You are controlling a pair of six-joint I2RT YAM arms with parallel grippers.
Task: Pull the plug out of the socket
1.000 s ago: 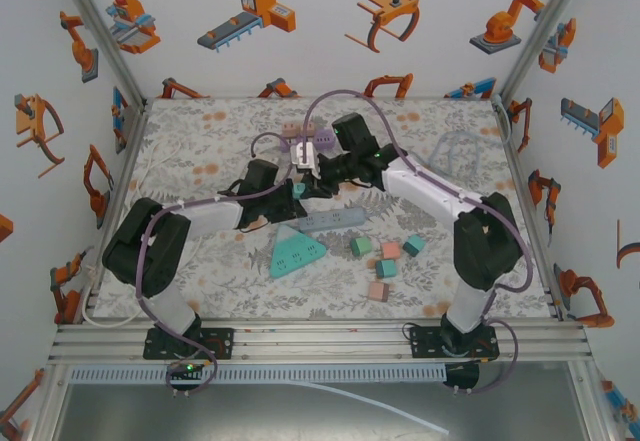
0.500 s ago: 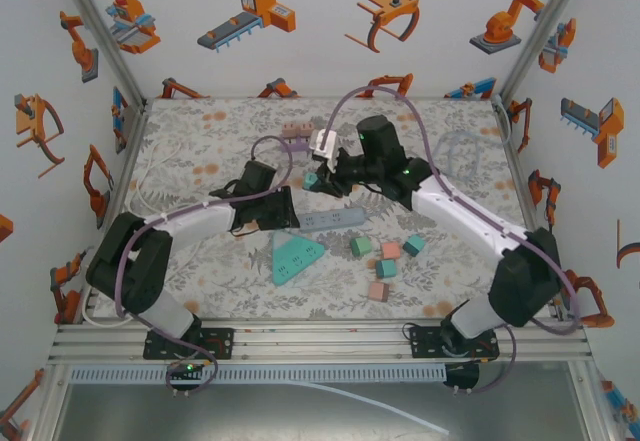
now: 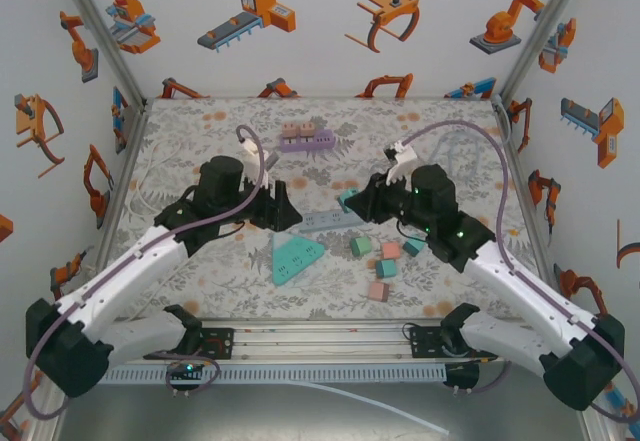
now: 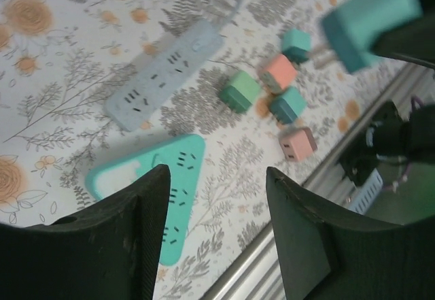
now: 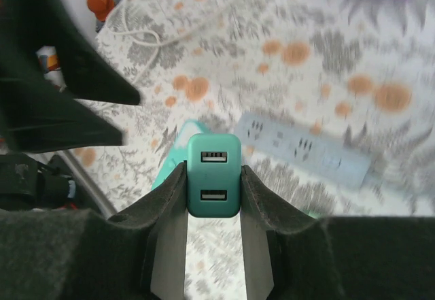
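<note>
Plug's out by the look of it. R gripper (image 3: 355, 204) is clamped on the teal plug (image 5: 213, 175), a finger on each flank, USB face toward the wrist cam. Plug hangs above the table, apart from the grey power strip (image 3: 328, 220), over the back edge of its right part in top view. Pins look bare in left wrist view, tho blurry. L gripper (image 4: 216, 177) is wide, nothing in it, near the strip's left end, w/ the teal triangular socket block (image 3: 294, 254) just beside. I'd call the pull itself done; parking the plug is what's left. Next move IMO: you lower R onto bare cloth, away from the cubes (image 3: 388, 251) and the strip, then let go. L needn't brace anything.
</note>
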